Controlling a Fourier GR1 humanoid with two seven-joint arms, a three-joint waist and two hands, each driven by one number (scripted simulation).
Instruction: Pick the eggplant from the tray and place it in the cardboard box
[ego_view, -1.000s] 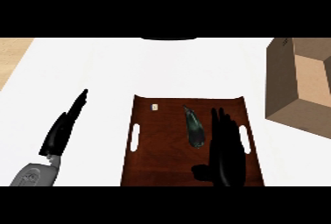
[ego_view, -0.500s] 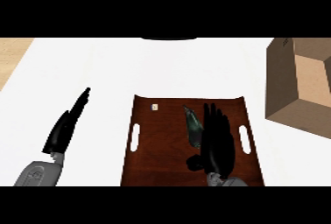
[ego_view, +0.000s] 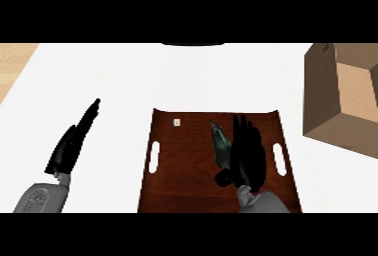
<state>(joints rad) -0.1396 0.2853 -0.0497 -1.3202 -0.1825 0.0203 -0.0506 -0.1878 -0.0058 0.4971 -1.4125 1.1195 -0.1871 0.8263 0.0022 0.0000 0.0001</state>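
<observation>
A dark eggplant (ego_view: 218, 142) with a greenish stem end lies on the dark brown tray (ego_view: 181, 170), its stem pointing to the far side. My right hand (ego_view: 247, 157) lies over the tray just right of the eggplant, fingers straight and pointing away, thumb out toward the eggplant's near end. It hides the eggplant's right side. The open cardboard box (ego_view: 347, 95) stands at the right edge of the white counter. My left hand (ego_view: 70, 145) rests open on the counter left of the tray, fingers straight.
The tray has white slot handles (ego_view: 153, 157) on both sides and a small white tag (ego_view: 176, 121) near its far left corner. A wooden floor strip (ego_view: 15, 62) shows beyond the counter's left edge.
My right hand has moved forward and left over the tray, closing up against the eggplant's right side. The left hand has stayed in place.
</observation>
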